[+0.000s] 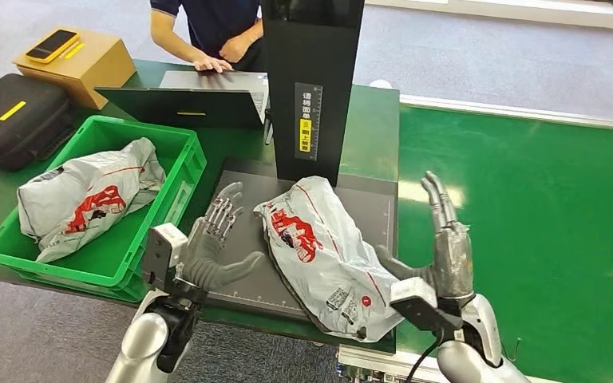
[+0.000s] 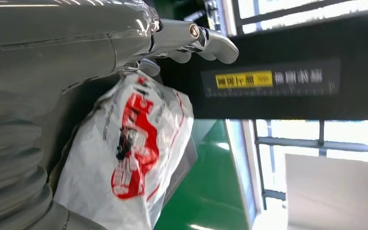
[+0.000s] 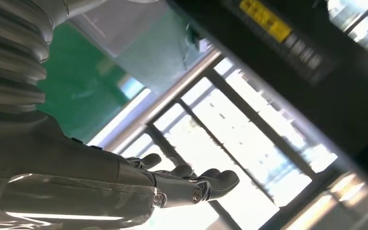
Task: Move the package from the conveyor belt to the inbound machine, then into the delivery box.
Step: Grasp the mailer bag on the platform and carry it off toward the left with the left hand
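Observation:
A grey plastic package [image 1: 323, 255] with red print lies on the black platform [image 1: 379, 211] of the inbound machine, below its black post [image 1: 313, 88]. My left hand [image 1: 217, 239] hovers just left of the package, fingers spread, holding nothing. My right hand [image 1: 445, 239] stands upright at the package's right side, fingers extended, thumb close to the package's edge. The left wrist view has the package [image 2: 129, 153] lying beside my left hand. The green delivery box [image 1: 16, 257] sits at the left with another grey package [image 1: 88, 195] inside.
The green conveyor belt [image 1: 527, 231] runs along the right. A person [image 1: 207, 32] works at a laptop [image 1: 199, 96] behind the machine. A black case [image 1: 16, 116] and a cardboard box [image 1: 80, 60] with a phone on top stand at the far left.

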Available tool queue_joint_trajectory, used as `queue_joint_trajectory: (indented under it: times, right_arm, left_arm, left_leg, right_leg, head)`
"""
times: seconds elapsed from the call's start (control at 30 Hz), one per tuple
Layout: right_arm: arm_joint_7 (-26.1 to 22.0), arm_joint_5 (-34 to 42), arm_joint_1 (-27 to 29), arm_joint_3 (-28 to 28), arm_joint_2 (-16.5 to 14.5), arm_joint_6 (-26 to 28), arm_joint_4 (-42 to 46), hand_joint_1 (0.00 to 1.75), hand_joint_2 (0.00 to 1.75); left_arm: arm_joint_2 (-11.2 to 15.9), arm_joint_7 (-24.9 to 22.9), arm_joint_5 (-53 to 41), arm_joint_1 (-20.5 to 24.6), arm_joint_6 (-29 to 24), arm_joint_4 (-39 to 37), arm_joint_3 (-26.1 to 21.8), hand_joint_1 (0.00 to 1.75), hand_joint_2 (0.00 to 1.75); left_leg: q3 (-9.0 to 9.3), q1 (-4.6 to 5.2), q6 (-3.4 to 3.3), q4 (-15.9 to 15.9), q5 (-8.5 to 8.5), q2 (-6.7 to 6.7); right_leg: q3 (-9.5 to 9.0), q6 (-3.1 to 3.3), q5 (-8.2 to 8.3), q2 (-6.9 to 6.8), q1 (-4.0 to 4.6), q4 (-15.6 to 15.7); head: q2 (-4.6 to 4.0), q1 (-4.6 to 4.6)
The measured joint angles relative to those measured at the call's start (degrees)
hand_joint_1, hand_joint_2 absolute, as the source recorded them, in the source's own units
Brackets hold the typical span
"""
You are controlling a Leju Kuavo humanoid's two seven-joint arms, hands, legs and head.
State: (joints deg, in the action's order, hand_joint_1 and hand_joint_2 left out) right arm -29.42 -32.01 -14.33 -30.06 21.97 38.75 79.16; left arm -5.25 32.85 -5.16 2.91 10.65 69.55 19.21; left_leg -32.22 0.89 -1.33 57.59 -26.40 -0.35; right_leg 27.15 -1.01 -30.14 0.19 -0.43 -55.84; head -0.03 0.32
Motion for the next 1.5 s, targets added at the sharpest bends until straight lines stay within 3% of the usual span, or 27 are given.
queue_joint_trajectory:
  times: [0.23, 0.37, 0.57, 0.77, 0.97, 1.2, 1.5]
  right_arm:
    - [1.5, 13.0, 4.7, 12.2, -3.7, -8.0, 2.5, 0.0, 1.75]
    - [1.4, 18.1, 9.3, 19.1, -6.4, -12.1, 4.1, 0.0, 1.75]
    - [0.5, 18.0, 15.1, 29.4, -11.5, -16.0, 6.0, 0.0, 1.75]
    - [0.4, 16.8, 17.4, 33.7, -14.7, -17.0, 7.0, 0.0, 1.75]
    - [0.4, 16.5, 18.0, 35.3, -15.8, -17.1, 7.3, 0.0, 1.75]
    - [0.6, 14.1, 18.2, 37.5, -18.0, -19.0, 8.3, 0.0, 1.75]
    - [0.8, 13.0, 16.2, 39.0, -20.4, -20.1, 8.0, 0.0, 1.75]
  left_arm:
    - [-0.2, 1.4, -8.7, -1.2, -4.5, 2.0, 5.5, 0.0, 1.75]
    - [0.2, 0.0, -23.6, 0.8, -11.5, 1.4, 9.7, 0.0, 1.75]
    - [0.0, -6.7, -43.9, 8.8, -17.2, -7.0, 19.6, 0.0, 1.75]
    - [-1.1, -7.3, -46.8, 12.9, -19.2, -14.6, 24.2, 0.0, 1.75]
    - [-1.3, -7.8, -47.1, 14.2, -19.2, -17.3, 25.6, 0.0, 1.75]
    - [-4.1, -17.1, -53.7, 18.9, -18.0, -24.4, 27.0, 0.0, 1.75]
    - [-10.4, -28.0, -58.2, 28.2, -3.9, -39.9, 30.2, 0.0, 1.75]
  left_leg:
    - [0.01, 0.01, -0.01, 0.0, 0.0, -0.02]
    - [-0.02, 0.01, -0.01, 0.0, 0.0, -0.15]
    - [-0.03, 0.01, 0.0, 0.0, 0.0, -0.15]
    - [-0.01, 0.01, 0.0, 0.0, 0.0, -0.04]
    - [-0.01, 0.01, 0.0, 0.0, 0.0, -0.04]
    - [-0.01, 0.01, 0.0, 0.0, 0.01, -0.06]
    - [0.01, 0.02, 0.0, 0.0, 0.01, -0.07]
  right_leg:
    - [0.0, 0.0, 0.0, -0.02, -0.01, 0.0]
    - [0.01, 0.0, 0.0, -0.19, -0.01, 0.0]
    - [0.0, 0.0, 0.0, -0.17, -0.01, 0.0]
    - [0.03, 0.0, 0.01, -0.05, -0.01, 0.0]
    - [0.05, 0.0, 0.0, -0.05, 0.0, 0.0]
    - [0.02, -0.01, 0.01, -0.08, -0.01, 0.0]
    - [-0.03, -0.02, 0.02, -0.09, -0.01, 0.0]
  head:
    - [-0.01, 0.01]
    - [0.0, -0.01]
    - [0.0, 0.01]
    - [0.0, 0.01]
    - [0.0, 0.0]
    - [-0.01, 0.01]
    - [0.0, 0.01]
